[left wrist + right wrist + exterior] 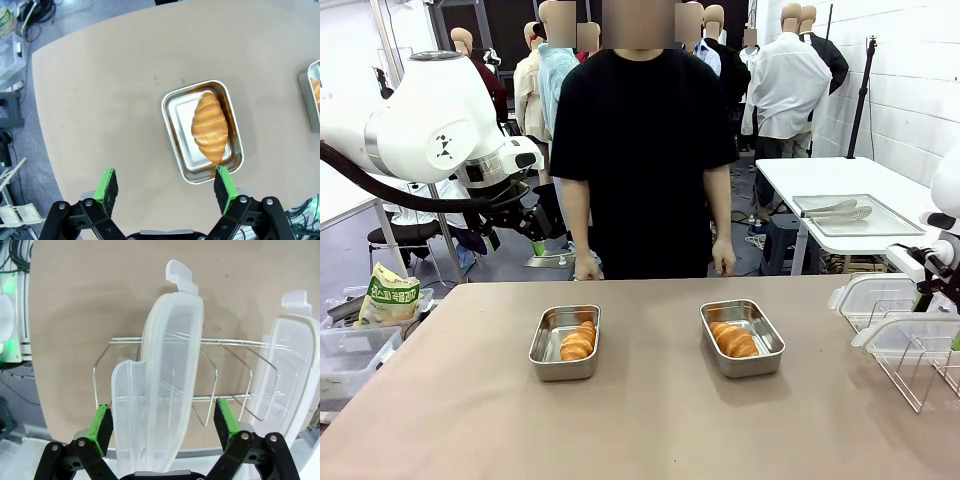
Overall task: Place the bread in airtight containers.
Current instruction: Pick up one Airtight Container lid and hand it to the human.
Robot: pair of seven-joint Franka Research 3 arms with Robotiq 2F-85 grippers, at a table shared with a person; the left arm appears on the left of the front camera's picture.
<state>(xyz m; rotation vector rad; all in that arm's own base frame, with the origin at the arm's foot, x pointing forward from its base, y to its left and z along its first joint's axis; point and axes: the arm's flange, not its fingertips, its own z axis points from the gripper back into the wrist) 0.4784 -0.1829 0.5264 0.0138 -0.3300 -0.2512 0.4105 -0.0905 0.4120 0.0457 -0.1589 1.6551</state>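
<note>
Clear lid [170, 365] stands on edge in the wire rack [230, 343], between the spread, empty jaws of the right gripper [162, 412]. It looks light, flexible and slick, so it is probably best pinched across its stiffer rim. One croissant [578, 342] lies in the left tin [545, 352] and a second croissant [733, 340] in the right tin [769, 342]. The left gripper [165, 175] hangs open above the left tin.

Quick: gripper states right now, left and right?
Left gripper: open, empty, above the beige table.
Right gripper: open, fingers either side of a clear plastic lid standing in the wire rack.
</note>
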